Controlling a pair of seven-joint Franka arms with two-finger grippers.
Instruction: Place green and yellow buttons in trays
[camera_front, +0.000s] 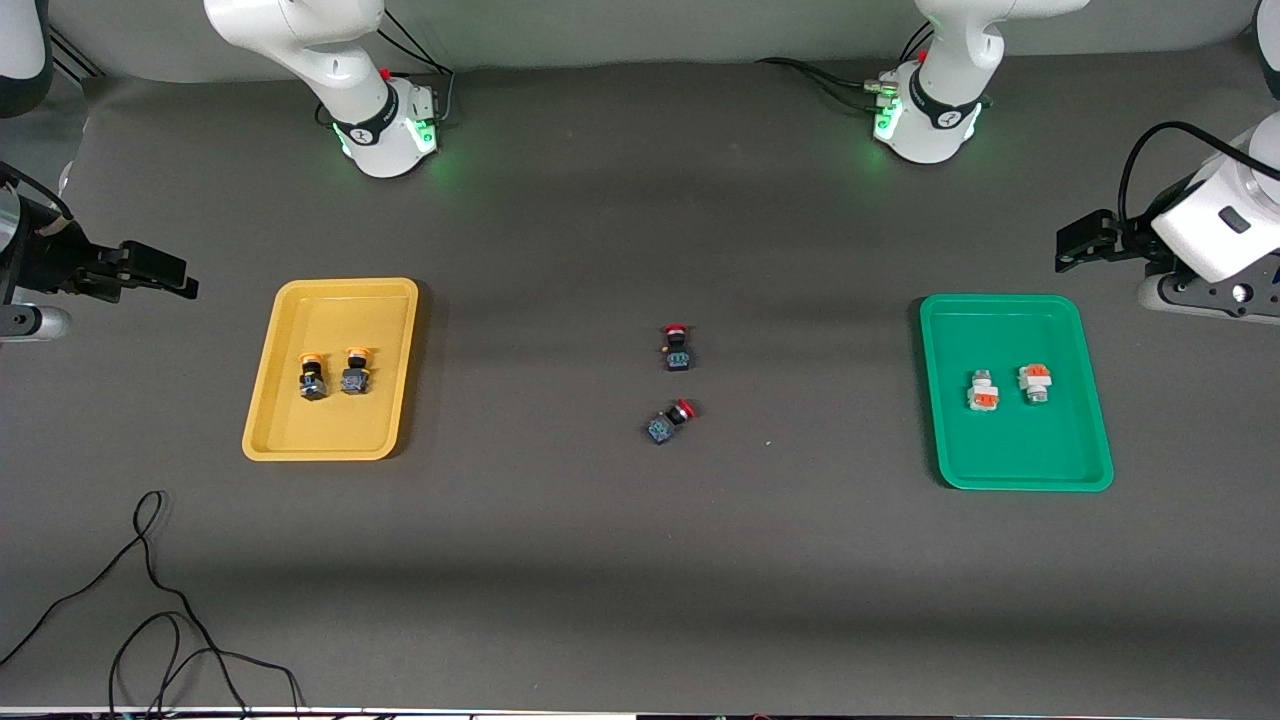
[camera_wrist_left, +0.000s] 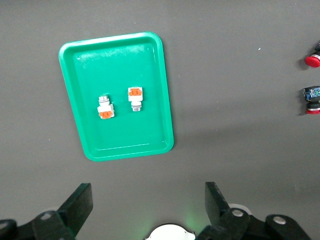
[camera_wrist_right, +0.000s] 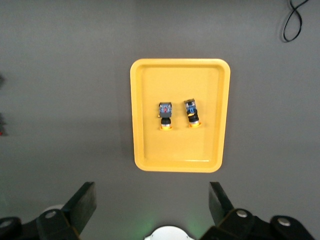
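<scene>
Buttons (camera_front: 333, 375) (camera_front: 1010, 387) lie in both trays (camera_front: 300, 440) (camera_front: 1020, 478); left pincer (camera_wrist_left: 145, 210) and right pincer (camera_wrist_right: 152, 210) wide

A shallow yellow plastic tray (camera_front: 331, 370) with rounded corners, at the front view's centre left, holds two yellow-capped, black-blue push buttons (camera_front: 333, 375) side by side. At centre right, a matching green plastic tray (camera_front: 1015, 391) holds two white-bodied buttons with orange blocks (camera_front: 1010, 388), lying side by side, apart.
</scene>
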